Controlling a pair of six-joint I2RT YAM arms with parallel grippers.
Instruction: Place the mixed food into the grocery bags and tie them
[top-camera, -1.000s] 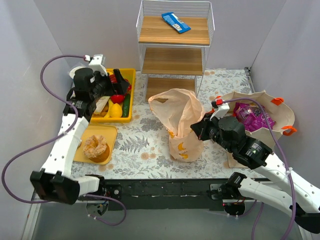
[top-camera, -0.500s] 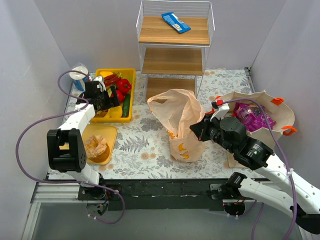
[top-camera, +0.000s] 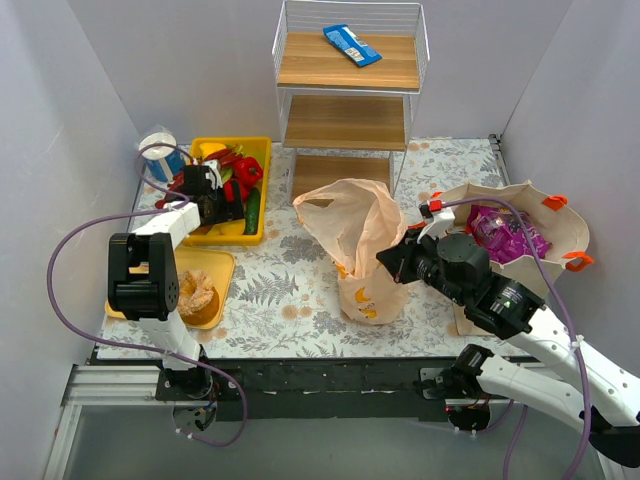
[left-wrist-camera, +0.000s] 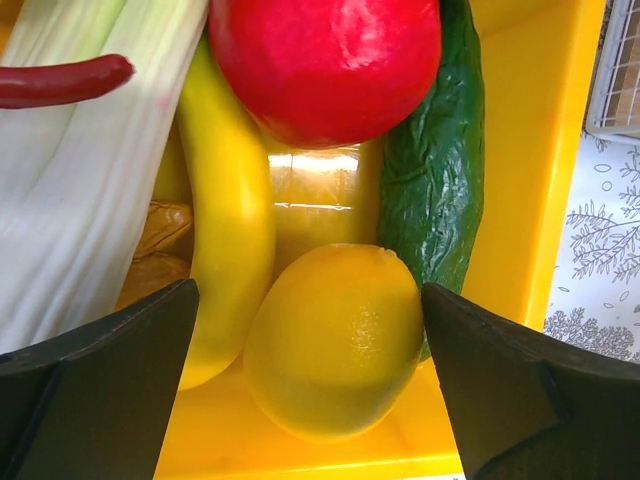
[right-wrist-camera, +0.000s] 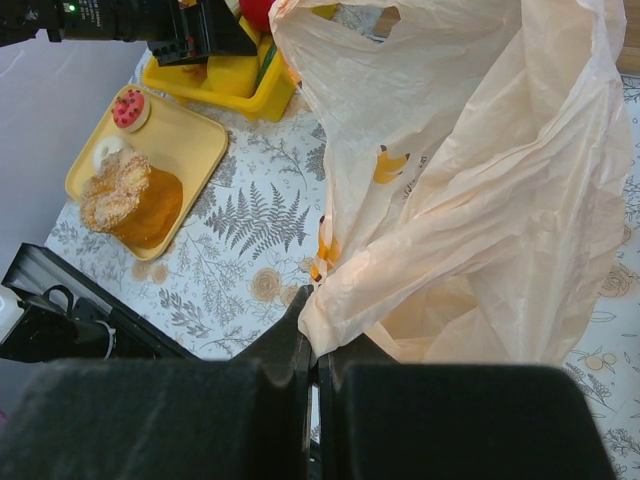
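Note:
My left gripper (left-wrist-camera: 308, 300) is open down in the yellow bin (left-wrist-camera: 560, 150), one finger on each side of a yellow lemon (left-wrist-camera: 335, 340) without touching it. Beside the lemon lie a dark green cucumber (left-wrist-camera: 435, 190), a banana (left-wrist-camera: 230, 220) and a red fruit (left-wrist-camera: 325, 60). From above, the left gripper (top-camera: 215, 195) hangs over the bin's near half. My right gripper (right-wrist-camera: 315, 345) is shut on the rim of the peach plastic bag (right-wrist-camera: 480, 180), which stands mid-table (top-camera: 355, 225). The beige tote (top-camera: 560, 225) at the right holds a purple packet (top-camera: 505, 235).
An orange tray (top-camera: 225, 265) with a pastry (top-camera: 190, 293) lies in front of the bin. A wire-and-wood shelf (top-camera: 345, 100) stands at the back with a blue packet (top-camera: 352, 45) on top. A white-topped blue container (top-camera: 158, 150) stands at the far left.
The left arm has folded down and brought its open gripper low into the yellow bin, round the lemon. The right gripper keeps its hold on the peach bag, barely moving.

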